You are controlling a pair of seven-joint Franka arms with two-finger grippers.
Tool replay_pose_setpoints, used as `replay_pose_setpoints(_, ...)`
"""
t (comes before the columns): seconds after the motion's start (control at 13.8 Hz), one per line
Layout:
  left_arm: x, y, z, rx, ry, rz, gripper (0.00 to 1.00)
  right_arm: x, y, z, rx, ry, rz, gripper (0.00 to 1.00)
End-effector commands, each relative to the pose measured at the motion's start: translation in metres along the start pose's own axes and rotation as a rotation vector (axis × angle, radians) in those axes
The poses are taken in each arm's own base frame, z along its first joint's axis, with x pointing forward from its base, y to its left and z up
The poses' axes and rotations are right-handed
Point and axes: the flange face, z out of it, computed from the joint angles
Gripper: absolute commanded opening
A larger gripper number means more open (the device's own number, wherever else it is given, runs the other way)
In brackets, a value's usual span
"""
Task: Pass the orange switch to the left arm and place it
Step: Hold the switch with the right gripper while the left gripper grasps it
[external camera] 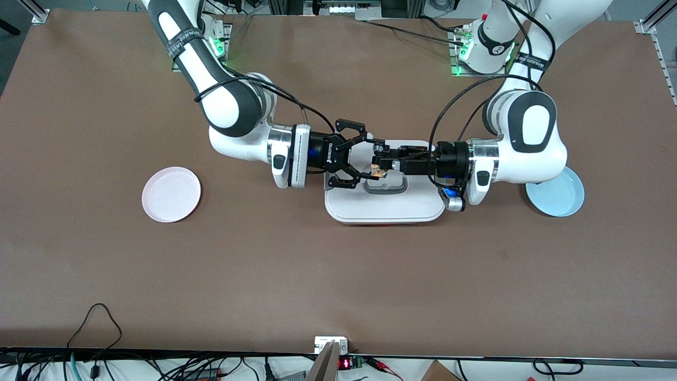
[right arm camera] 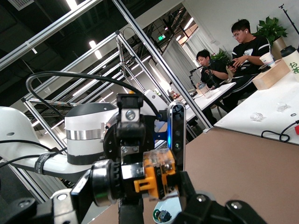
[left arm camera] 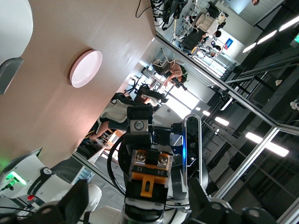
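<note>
Handover height keeps the orange switch (external camera: 377, 170) in the air over the box (external camera: 386, 209), clamped in the right gripper (external camera: 373, 159). The left gripper (external camera: 385, 161) faces it, also over the box, and its fingers (left arm camera: 74, 201) seem spread either side, though the view is cluttered. Judged tiny, light and rigid, the switch looks easy to drop, so take its exposed end squarely. A pink plate (external camera: 171, 194) and a blue plate (external camera: 558, 198) lie well apart from the box; only the box lies underneath.

Numerals on the orange switch (left arm camera: 150, 173) — perhaps "13" and "24", otherwise illegible
</note>
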Motion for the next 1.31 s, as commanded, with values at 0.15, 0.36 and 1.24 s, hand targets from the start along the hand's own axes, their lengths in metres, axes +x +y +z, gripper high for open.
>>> replay_pose_setpoints(0.15,-0.001,0.002,0.004,-0.019,0.008,0.054,0.32,0.004,0.002,0.006,-0.005,0.022,-0.006,0.00)
replay_pose_setpoints(0.36,0.000,0.003,0.003,-0.010,0.009,0.060,0.16,0.003,0.003,0.006,-0.006,0.020,-0.004,0.00)
replay_pose_setpoints(1.24,-0.003,0.006,-0.005,0.089,0.009,0.099,0.16,0.016,0.017,-0.012,-0.031,0.046,0.046,1.00)
